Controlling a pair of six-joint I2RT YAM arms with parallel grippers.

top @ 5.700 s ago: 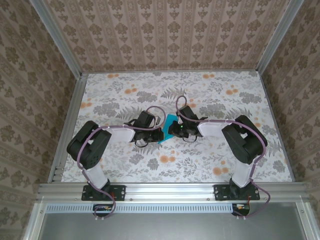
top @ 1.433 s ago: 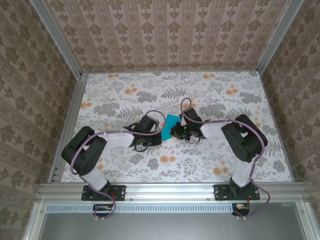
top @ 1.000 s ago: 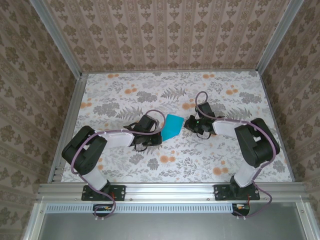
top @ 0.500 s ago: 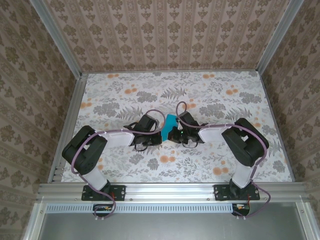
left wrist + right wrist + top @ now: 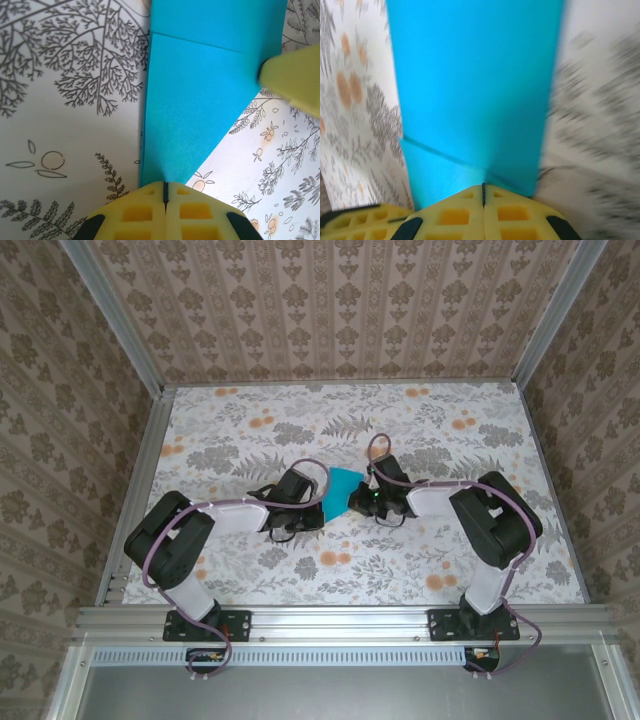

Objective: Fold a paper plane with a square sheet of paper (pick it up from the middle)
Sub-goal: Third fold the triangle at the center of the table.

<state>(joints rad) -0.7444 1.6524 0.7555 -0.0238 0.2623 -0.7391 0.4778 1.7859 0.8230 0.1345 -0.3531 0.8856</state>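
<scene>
Surroundings: floral-print counter (image 5: 250, 430) boxed in by patterned walls (image 5: 330, 310); both arm bases sit at 6 o'clock in my overhead view.
Paper: the teal sheet of paper (image 5: 343, 492) is near the counter's centre, spanning the gap between the two arms. It is already partly folded, with a crease (image 5: 205, 44) running across it in my left wrist view.
Left side: the left end effector (image 5: 164, 189) is pinched closed on a narrow, pointed corner of the sheet, coming in from 9 o'clock.
Right side: the right end effector (image 5: 483, 190) is shut but not gripping, sweeping over the sheet to press the fold, from 3 o'clock. One of its yellow pads (image 5: 292, 77) shows at 3 o'clock in my left wrist view.
Step, as I judge it: mid-fold, well short of a plane.
Risk one: if the right arm drags outwards as it presses, the thin sheet could tear or slip out of the left's small corner hold.
Risk two: if it pushes inwards, the sheet could buckle and take a stray crease.
Risk three: uneven heights would skew the next fold.
Unclear: I cannot tell whether the sheet touches the counter.
</scene>
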